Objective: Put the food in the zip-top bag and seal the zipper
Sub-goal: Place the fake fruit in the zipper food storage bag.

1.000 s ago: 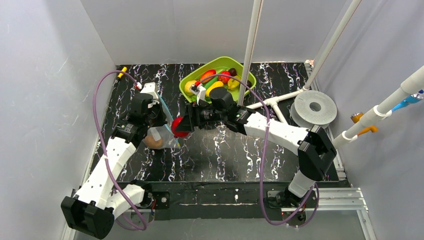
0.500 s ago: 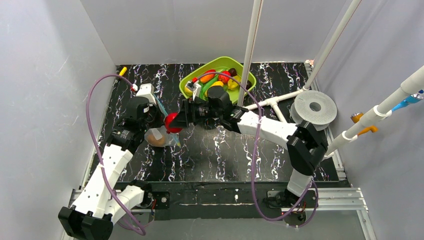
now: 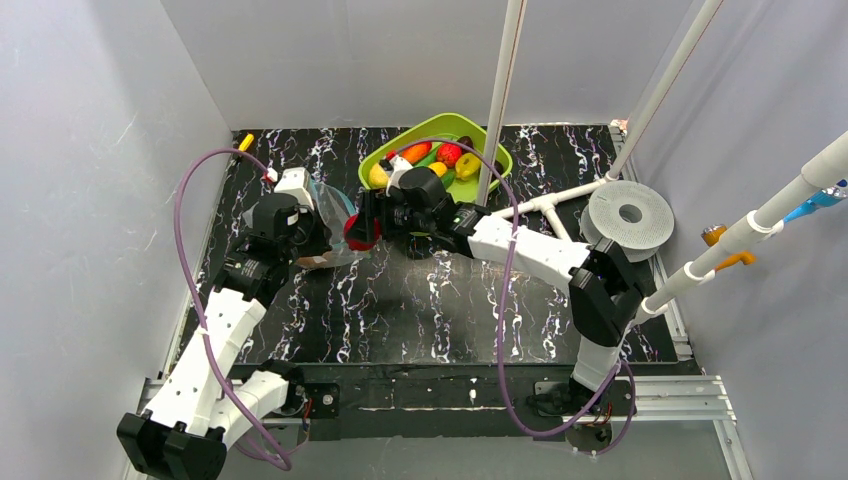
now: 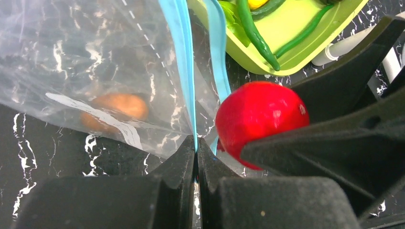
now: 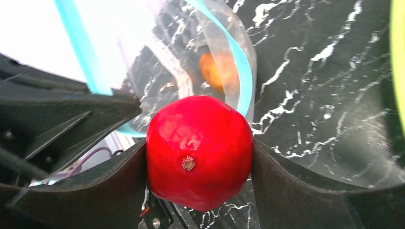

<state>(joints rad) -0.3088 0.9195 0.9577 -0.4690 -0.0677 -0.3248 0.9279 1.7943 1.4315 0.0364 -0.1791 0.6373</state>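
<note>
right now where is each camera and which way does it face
top external: above, behind the arms, facing down at the table; both arms show
left wrist: looks along the left gripper, shut on the zip-top bag
right wrist: looks past the right gripper holding the red fruit at the bag
shared: both wrist views show bag, fruit

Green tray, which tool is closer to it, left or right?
Right. The right tool, gripping the red fruit, is just beside the green tray; the left tool, pinching the zipper strip of the bag, sits farther out beyond the fruit.
</note>
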